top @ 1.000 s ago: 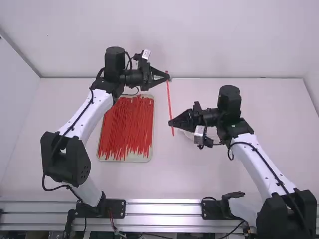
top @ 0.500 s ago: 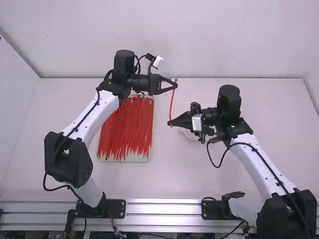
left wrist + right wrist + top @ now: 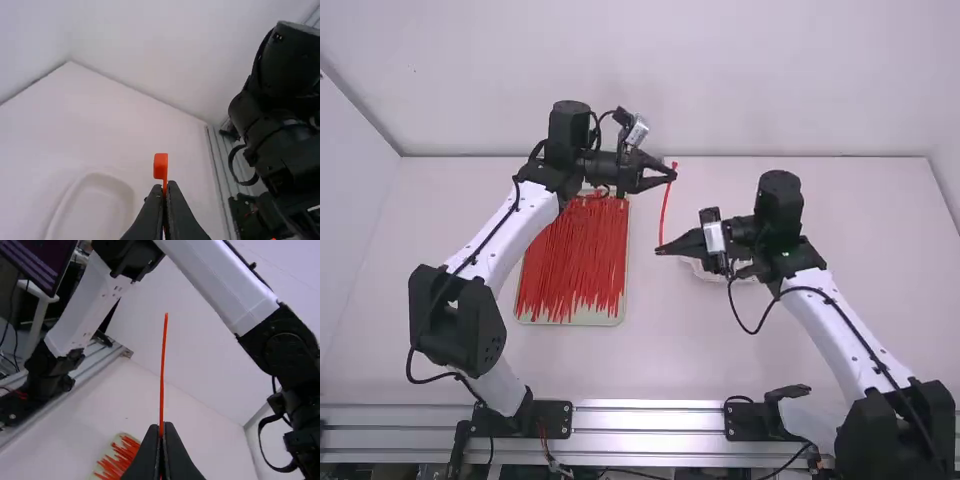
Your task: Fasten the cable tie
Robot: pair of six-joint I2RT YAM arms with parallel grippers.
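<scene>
Left gripper [image 3: 670,172] — clamped near cable tie [image 3: 665,208] head; right gripper [image 3: 661,249] — pinching other end.

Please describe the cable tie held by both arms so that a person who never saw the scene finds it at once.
Above the white table, right of the tray heaped with red ties, the two arms meet. The cable tie spans between the left fingers and right fingers: the only red tie outside the tray.

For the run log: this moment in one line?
left claw: shut on cable tie | right claw: shut on same tie | spares: on tray
</scene>
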